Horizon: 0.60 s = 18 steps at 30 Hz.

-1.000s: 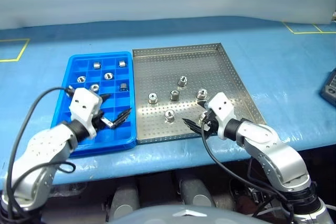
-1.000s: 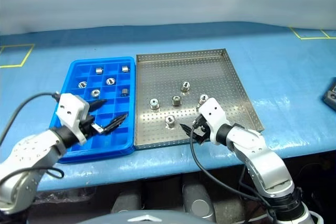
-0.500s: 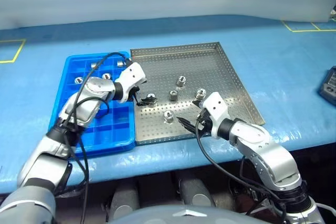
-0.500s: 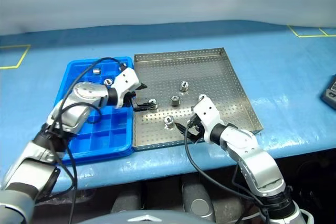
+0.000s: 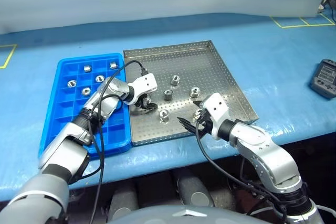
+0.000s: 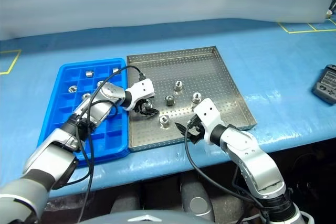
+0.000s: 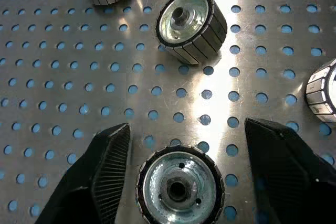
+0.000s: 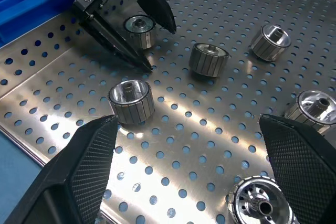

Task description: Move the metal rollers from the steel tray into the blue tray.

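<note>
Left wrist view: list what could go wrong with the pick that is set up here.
1. The shiny ribbed metal roller lies between the fingers of the open left gripper, but nearer one finger, so closing may shove or tip it.
2. The open right gripper hovers close by over the same perforated steel tray, so the arms might bump when the left one lifts.

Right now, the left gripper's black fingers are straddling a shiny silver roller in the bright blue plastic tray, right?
Not quite: the left gripper straddles a shiny silver roller, but on the perforated steel tray, as the left wrist view shows.
</note>
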Motion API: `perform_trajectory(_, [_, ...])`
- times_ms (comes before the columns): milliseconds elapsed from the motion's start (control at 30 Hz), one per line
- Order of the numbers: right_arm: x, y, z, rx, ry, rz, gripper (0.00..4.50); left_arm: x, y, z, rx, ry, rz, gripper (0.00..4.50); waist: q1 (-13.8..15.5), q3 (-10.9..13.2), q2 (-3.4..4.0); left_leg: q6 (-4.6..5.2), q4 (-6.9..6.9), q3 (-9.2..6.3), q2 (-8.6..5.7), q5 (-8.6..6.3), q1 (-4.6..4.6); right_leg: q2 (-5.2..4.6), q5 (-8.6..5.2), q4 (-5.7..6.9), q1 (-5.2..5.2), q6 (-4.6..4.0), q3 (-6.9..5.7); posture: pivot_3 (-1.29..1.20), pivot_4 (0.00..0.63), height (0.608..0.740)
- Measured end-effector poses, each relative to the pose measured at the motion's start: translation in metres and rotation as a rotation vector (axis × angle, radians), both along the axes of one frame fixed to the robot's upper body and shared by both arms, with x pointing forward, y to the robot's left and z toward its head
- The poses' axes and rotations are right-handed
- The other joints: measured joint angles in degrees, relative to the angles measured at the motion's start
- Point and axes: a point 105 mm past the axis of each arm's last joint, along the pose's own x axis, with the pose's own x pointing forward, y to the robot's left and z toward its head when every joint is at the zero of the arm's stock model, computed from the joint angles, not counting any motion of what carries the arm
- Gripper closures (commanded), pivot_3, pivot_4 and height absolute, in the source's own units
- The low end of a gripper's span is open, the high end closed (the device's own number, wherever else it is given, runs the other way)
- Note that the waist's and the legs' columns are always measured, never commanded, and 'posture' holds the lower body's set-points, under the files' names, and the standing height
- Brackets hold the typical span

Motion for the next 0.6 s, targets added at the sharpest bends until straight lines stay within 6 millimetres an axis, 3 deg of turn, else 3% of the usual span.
perform_trajectory(100, [0.001,0.0,0.0,0.005,-0.004,-0.008,0.0,0.0,0.0,0.0,0.055,-0.004,-0.039,2.81,-0.39,-0.02,0.01,0.02,0.0,0.02,-0.01,0.01,0.08,0.0,0.0,0.05,0.06,0.0,0.04,-0.18,0.15,0.74])
perform_trajectory(300, [0.001,0.001,0.001,0.008,-0.005,-0.009,0.0,0.0,0.006,0.002,0.059,-0.003,-0.027,2.82,-1.28,-0.02,-0.01,0.08,0.0,0.07,-0.01,0.05,0.16,0.0,0.0,0.14,0.07,0.0,0.09,-0.16,0.15,0.74])
perform_trajectory(400, [0.001,0.002,0.001,0.01,-0.007,-0.006,0.0,0.005,0.014,0.008,-0.004,-0.03,0.059,2.82,-1.32,0.0,-0.02,0.09,0.0,0.07,-0.01,0.06,0.1,0.02,0.0,0.2,-0.04,0.0,0.11,-0.16,0.15,0.74])
perform_trajectory(600, [0.003,0.008,0.006,0.013,-0.022,0.023,0.0,0.012,0.032,0.072,-0.292,-0.282,0.269,2.82,-0.64,0.02,-0.02,0.09,-0.08,0.07,0.0,0.05,-0.03,-0.01,0.11,0.13,-0.13,0.29,0.11,-0.1,0.15,0.74])
